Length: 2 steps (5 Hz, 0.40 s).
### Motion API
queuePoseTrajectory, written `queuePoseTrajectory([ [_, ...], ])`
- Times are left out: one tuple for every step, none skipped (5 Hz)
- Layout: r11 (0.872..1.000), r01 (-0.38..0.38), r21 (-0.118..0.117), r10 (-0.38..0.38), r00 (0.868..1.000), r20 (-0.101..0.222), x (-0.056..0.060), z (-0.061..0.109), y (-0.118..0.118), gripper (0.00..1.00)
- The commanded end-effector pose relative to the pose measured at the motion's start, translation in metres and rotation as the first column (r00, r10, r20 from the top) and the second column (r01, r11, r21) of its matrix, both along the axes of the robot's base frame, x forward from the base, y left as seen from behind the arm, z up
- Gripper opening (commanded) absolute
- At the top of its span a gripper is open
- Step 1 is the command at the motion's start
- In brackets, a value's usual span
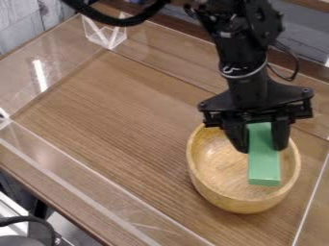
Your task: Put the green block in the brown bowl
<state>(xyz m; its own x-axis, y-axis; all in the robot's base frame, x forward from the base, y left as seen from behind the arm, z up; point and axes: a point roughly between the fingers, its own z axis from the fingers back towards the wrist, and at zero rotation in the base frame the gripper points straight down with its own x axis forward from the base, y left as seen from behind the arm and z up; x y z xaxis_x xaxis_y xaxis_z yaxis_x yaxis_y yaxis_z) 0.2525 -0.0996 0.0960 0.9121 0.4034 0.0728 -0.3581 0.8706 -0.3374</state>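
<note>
The brown bowl (216, 190) sits on the wooden table at the lower right of the camera view. Held tilted over it is the green block (266, 163), its lower end pointing down into the bowl and its upper end between my fingers. My black gripper (261, 128) hangs directly over the bowl, pointing steeply down, and is shut on the block's top end. The arm (244, 43) rises from it toward the top of the picture.
The wooden table (115, 115) is ringed by a low clear plastic wall (77, 183). A small clear stand (106, 34) sits at the far left corner. The table's edge runs close to the bowl on the right.
</note>
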Motion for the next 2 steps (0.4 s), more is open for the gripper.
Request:
queuePoseTrajectory([
  [1.0,-0.01,-0.012,0.01,1.0,0.024,0.0047,0.0079,0.0014,0.0],
  [1.0,-0.011,-0.015,0.011,1.0,0.019,0.0047,0.008,0.0022,0.0],
])
